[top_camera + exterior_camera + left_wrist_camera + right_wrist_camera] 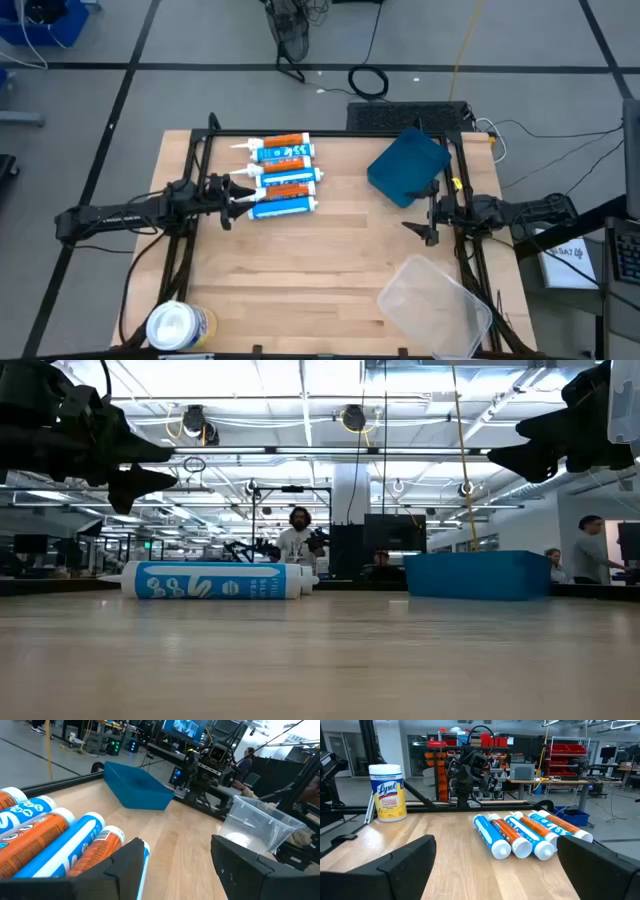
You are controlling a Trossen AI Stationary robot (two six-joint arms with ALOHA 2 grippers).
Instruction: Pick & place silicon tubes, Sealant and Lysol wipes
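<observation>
A wooden tabletop (pixel 320 260) seen from above, with a dark robot arm reaching in from each side. Six caulk tubes (pixel 285 176), alternating orange and blue, lie side by side in a row toward the far left part of the tabletop, their nozzles pointing left. The left end effector (pixel 232 195) hovers just beside the nozzle ends of the nearer tubes, its fingers (pixel 125 865) spread apart and holding nothing; from its wrist camera the tubes lie close beside one finger, though whether it touches one is hard to tell. The Lysol wipes (pixel 180 325), a stout yellow canister with a white lid, stands upright at the near left corner of the tabletop, well apart from the tubes. A blue bin (pixel 408 166) sits toward the far right, and a clear plastic tub (pixel 435 305) sits at the near right corner. The right end effector (pixel 428 215) hangs above the tabletop between the blue bin and the clear tub, fingers wide apart and empty. In the level view, people (pixel 297 540) show in the room beyond.
</observation>
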